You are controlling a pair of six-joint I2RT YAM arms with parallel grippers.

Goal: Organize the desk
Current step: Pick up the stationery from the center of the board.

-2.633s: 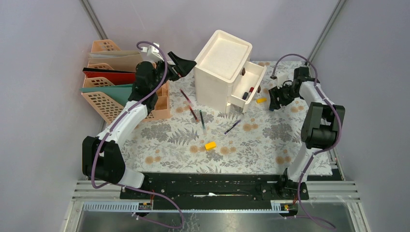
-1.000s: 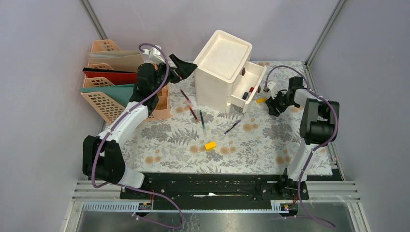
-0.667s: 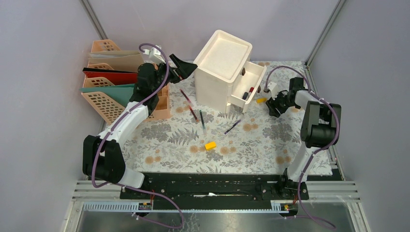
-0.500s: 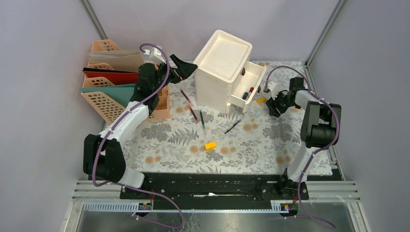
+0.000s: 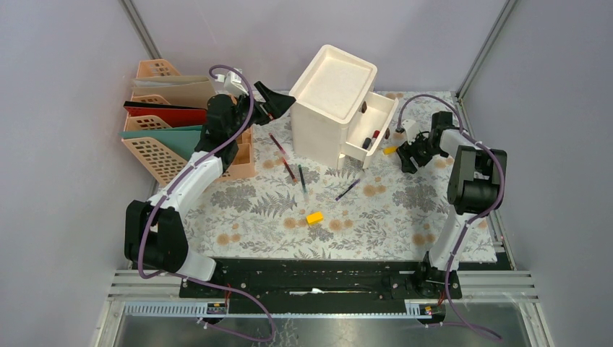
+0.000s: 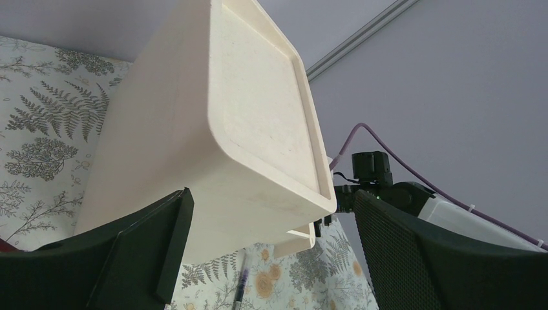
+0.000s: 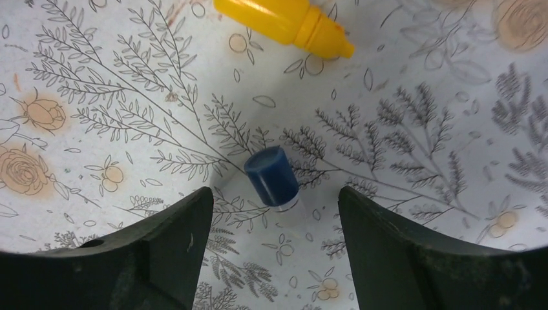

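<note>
Blue plastic caps the small piece (image 7: 271, 175) that stands, slightly tilted, on the desk (image 5: 376, 217), just off the right side of the white drawer unit (image 5: 332, 101). The right gripper (image 7: 274, 194) straddles it with its jaws parted, and cloth shows on both sides of the cap, so nothing is gripped. A yellow capped piece (image 7: 284, 19) lies a little beyond it, between the blue cap and the unit's pulled-out drawer (image 5: 376, 126).

The left gripper (image 5: 271, 101) hangs spread wide and empty at the unit's left upper corner. The desk itself lies under and around the unit, with pens (image 5: 289, 170) and a yellow block (image 5: 314, 217) loose in front of it.

The likeliest slip is at the blue cap. It is round and leaning, and sits a little nearer one finger, so closing jaws may tip it or squeeze it out sideways, perhaps into the yellow piece. Lifting towards the drawer could also clip the drawer's rim, since the right arm works close beside it. The left gripper sits very near the unit's top edge, and a careless swing could shove the unit.

What the blue cap belongs to is unclear, as only a short clear stub shows beneath it. From above, the gripper hides it entirely. The drawer's contents show only as red and dark bits.
</note>
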